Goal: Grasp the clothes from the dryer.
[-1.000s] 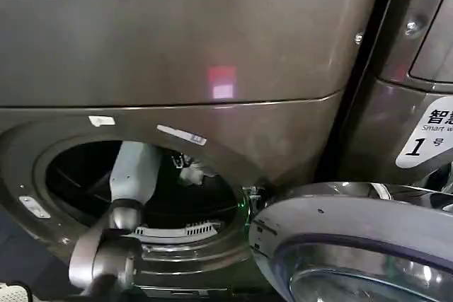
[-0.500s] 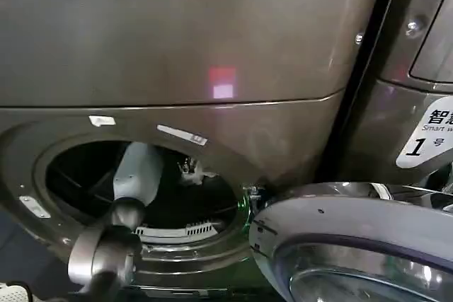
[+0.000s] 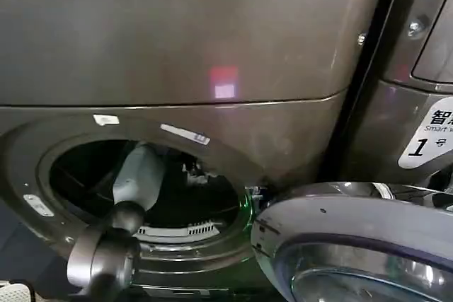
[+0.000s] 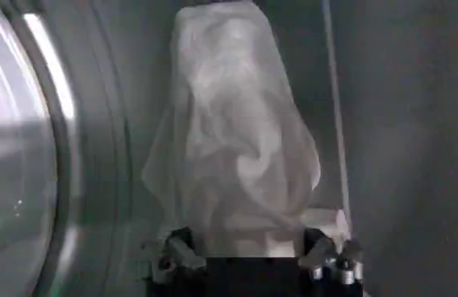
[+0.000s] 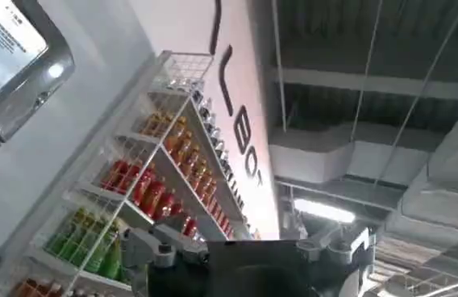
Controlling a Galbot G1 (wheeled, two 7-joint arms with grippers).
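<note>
The dryer (image 3: 212, 54) is a bronze-brown front loader with a round dark porthole (image 3: 85, 175). My left arm reaches in through the porthole. My left gripper (image 3: 191, 170) hangs in mid-opening, above the drum floor. In the left wrist view the clothes (image 4: 233, 145), a pale wrinkly bunch of thin white fabric, stretch away from my left gripper (image 4: 249, 242), which is shut on their near end. The cloth leaves the finger tips in view. My right gripper (image 5: 249, 246) is parked away from the dryer, pointing up at shelves and a ceiling.
The dryer's grey-rimmed glass door (image 3: 340, 238) stands swung open at the lower right, close to the porthole. A like-coloured machine (image 3: 417, 47) with a white "1" tag (image 3: 428, 139) stands on the right. The steel drum wall (image 4: 43, 145) curves close beside the cloth.
My left arm has shifted slightly, and the gripper with its white cloth has drifted a little to the right inside the porthole. The door has not moved.
</note>
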